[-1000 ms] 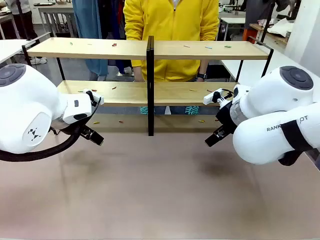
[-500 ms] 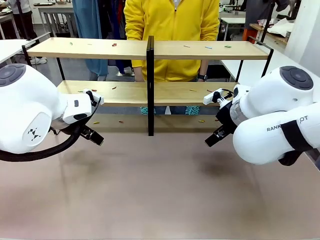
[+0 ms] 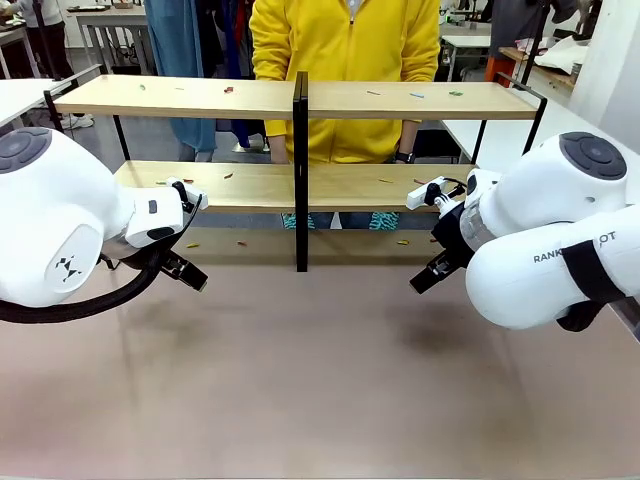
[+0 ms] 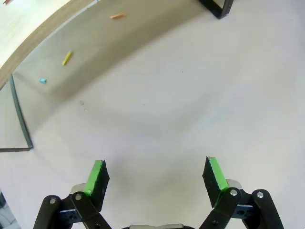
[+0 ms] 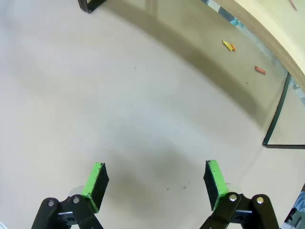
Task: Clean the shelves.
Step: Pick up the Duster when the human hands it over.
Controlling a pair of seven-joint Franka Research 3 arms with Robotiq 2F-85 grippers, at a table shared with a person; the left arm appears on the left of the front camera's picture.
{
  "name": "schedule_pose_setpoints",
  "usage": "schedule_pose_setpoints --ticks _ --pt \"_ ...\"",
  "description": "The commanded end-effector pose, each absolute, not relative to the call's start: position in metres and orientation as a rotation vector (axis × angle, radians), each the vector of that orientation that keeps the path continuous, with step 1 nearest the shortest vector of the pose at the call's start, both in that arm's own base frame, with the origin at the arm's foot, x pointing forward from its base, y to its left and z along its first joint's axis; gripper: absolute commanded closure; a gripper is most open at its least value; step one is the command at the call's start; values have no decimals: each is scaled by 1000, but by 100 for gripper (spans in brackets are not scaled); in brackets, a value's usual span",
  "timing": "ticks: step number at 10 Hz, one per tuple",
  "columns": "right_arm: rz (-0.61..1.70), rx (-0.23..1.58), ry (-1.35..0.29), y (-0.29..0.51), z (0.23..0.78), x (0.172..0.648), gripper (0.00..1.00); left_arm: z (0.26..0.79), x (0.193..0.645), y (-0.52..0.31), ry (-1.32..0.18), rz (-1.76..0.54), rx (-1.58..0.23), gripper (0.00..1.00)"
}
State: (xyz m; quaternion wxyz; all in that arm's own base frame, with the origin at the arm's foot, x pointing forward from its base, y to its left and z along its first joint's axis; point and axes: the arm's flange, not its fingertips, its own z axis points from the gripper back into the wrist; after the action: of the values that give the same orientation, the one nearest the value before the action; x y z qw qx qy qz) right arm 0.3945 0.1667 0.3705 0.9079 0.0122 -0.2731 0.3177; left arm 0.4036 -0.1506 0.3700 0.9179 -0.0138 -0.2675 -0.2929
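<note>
The shelves [image 3: 180, 97] stand across the far side of the table, two light wooden boards in a black frame with a black centre divider [image 3: 300, 170]. Small coloured scraps lie on both boards and on the table under them [image 3: 240, 241]. My left gripper [image 3: 187, 272] hovers low over the table in front of the rack's left half, open and empty [image 4: 155, 176]. My right gripper [image 3: 425, 276] hovers in front of the right half, also open and empty [image 5: 153, 183]. A person in a yellow top [image 3: 345, 60] stands behind the rack.
Loose scraps show under the lower board: yellow [image 4: 67, 57], orange [image 4: 117, 15] and blue [image 4: 42, 80] ones on the left, yellow and orange ones [image 5: 229, 46] on the right. The black frame's legs [image 5: 279, 119] rest on the beige tabletop [image 3: 320, 370].
</note>
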Motion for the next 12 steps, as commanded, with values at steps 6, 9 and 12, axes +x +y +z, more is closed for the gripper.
schedule_pose_setpoints --ticks 6,9,12 --pt "656 26 -564 167 371 394 0 370 403 -151 -550 -603 -28 0" --pt "729 166 -457 167 389 388 0 398 384 -143 -575 -736 -179 0" --pt "554 414 -483 119 493 338 0 489 296 -71 -761 -1041 -473 0"
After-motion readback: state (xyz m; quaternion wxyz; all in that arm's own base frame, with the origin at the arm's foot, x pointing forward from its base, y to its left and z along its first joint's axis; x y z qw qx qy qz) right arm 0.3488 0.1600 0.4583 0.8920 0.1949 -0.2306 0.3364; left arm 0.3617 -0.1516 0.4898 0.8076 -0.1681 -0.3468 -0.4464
